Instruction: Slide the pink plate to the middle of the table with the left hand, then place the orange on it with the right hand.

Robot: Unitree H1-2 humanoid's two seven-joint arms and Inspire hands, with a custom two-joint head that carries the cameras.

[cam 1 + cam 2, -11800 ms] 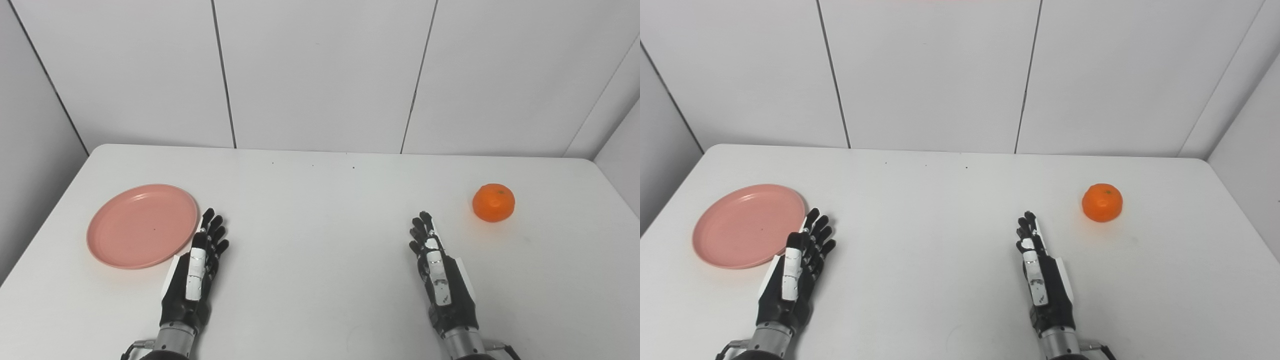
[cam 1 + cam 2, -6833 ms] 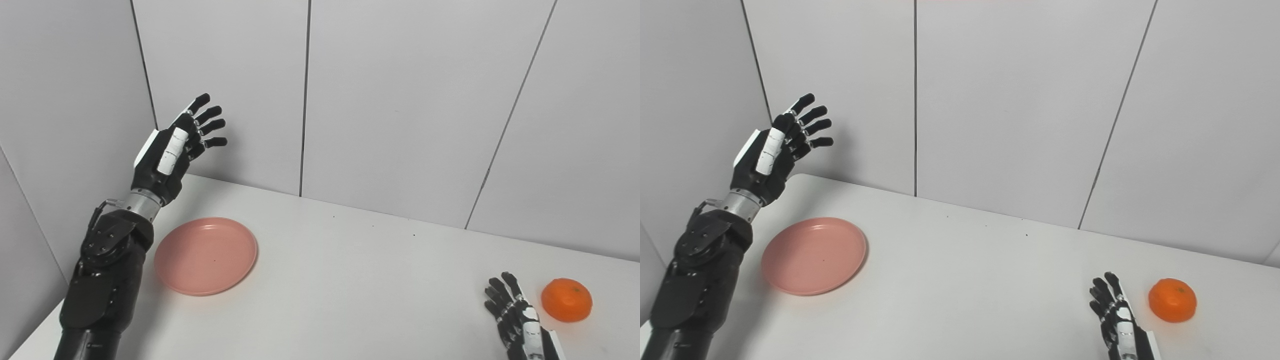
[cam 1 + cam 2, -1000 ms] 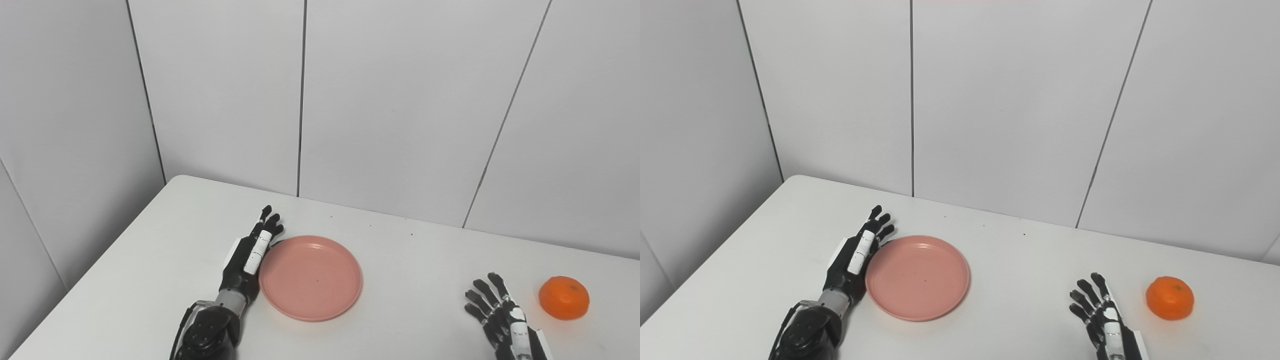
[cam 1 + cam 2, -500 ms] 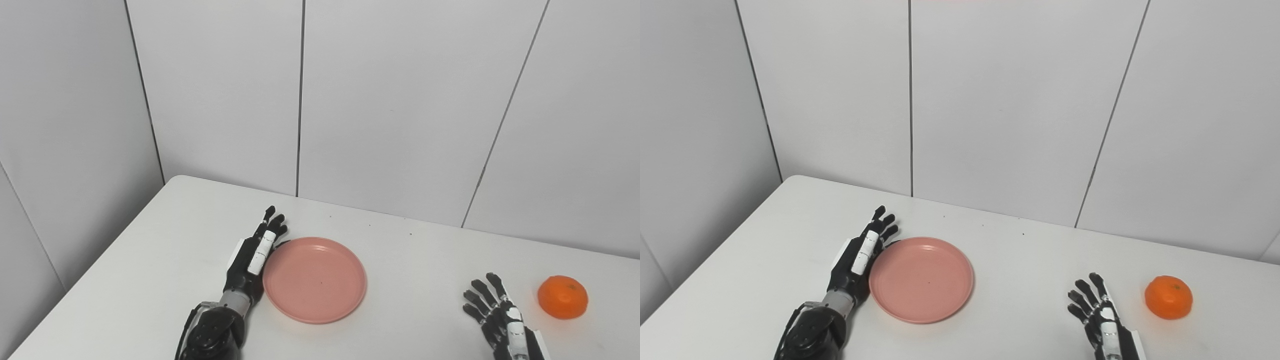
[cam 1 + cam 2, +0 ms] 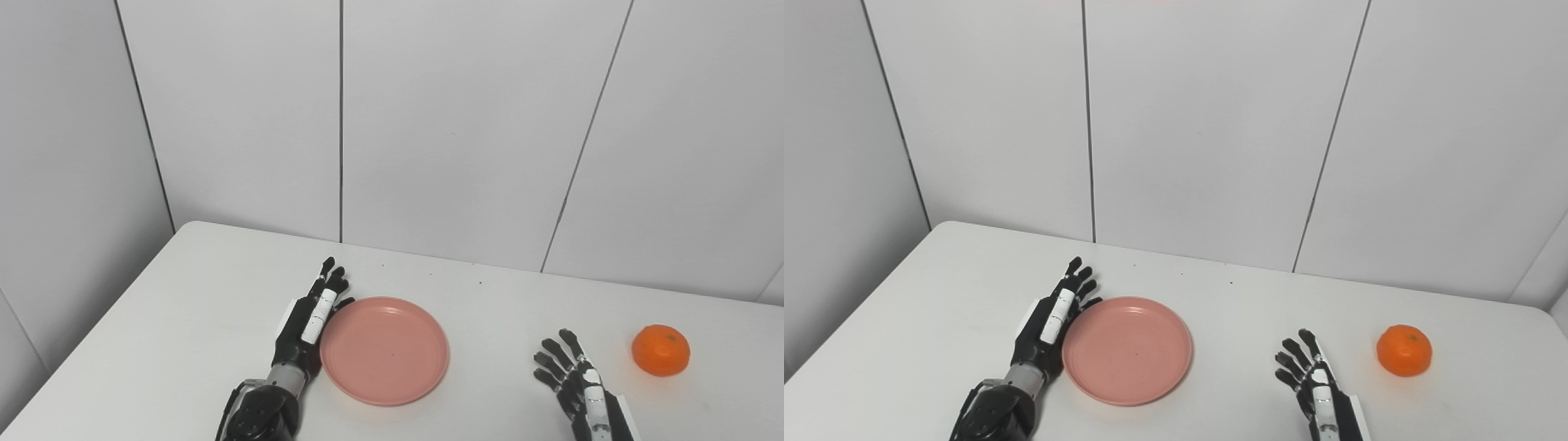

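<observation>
Pink plate [image 5: 384, 350] mid tabletop [image 5: 184, 318], L robot hand [image 5: 309, 318] splayed flat against rim; orange [image 5: 661, 350] apart, R robot hand [image 5: 579, 386] splayed, empty.

The pink plate [image 5: 384, 350] is a plain salmon pink all over, with one tiny dark speck near its middle. The orange [image 5: 660, 350] at the far right is bright orange with a small darker dot at its top. The left hand [image 5: 308, 321] is black with a white strip along one finger and a white patch on its left edge; its wrist is a silver-grey ring above a black forearm. The right hand [image 5: 1317, 386] is likewise black with white segments on its back. The table [image 5: 184, 318] is plain white with a few small dark specks near its far edge. The wall panels [image 5: 453, 122] are pale grey, split by thin dark seams
</observation>
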